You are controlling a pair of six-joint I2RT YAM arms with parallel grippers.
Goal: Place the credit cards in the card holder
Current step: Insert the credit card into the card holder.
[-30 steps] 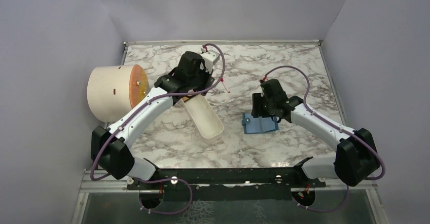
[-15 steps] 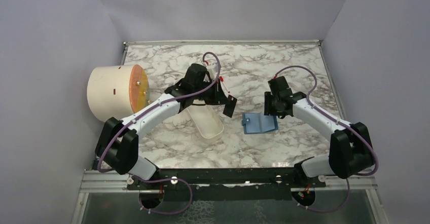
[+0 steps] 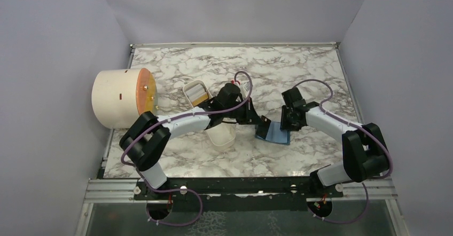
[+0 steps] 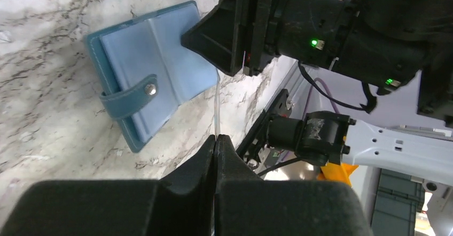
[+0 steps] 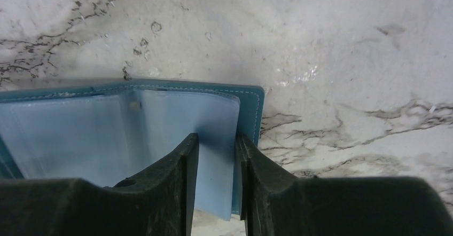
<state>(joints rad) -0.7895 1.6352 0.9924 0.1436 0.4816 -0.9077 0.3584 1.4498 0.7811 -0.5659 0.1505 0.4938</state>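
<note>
Two grippers meet at the card holder [image 4: 155, 70]: our left gripper [image 4: 215, 138] clamps a thin card [image 4: 217, 105] edge-on just short of it, our right gripper [image 5: 216, 140] straddles a clear pocket [image 5: 176, 118] narrowly, pinch uncertain, so we should align the card's edge with that opening.

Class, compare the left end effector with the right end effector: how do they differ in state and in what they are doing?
The left end effector is shut; the right end effector has its jaws slightly apart. The left end effector pinches a thin card; the right end effector holds nothing and sits over the pale pocket of the card holder. Both are black, two-fingered, and meet at the card holder.
</note>
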